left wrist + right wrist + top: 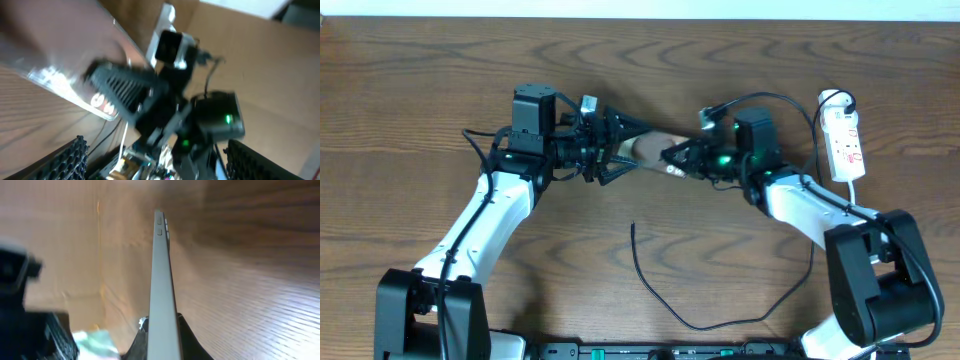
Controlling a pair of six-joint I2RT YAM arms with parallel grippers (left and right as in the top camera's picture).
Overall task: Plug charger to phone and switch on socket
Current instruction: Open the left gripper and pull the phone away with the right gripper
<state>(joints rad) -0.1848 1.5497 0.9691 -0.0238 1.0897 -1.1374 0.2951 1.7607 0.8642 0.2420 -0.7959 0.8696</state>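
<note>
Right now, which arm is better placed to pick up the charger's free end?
Probably left. The left tool is open and empty beside the phone, while the right tool is shut on the phone. The charger's free tip lies loose on the table, about midway between the arms.

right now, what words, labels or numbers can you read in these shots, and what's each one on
Nothing reads clearly enough to quote.
phone: pale lettering and a red-and-white mark near its lower edge in the left wrist view, too blurred to read.
socket: red markings along its white face in the overhead view, too small to read.
Right wrist view: the phone shows edge-on, with no text visible.
</note>
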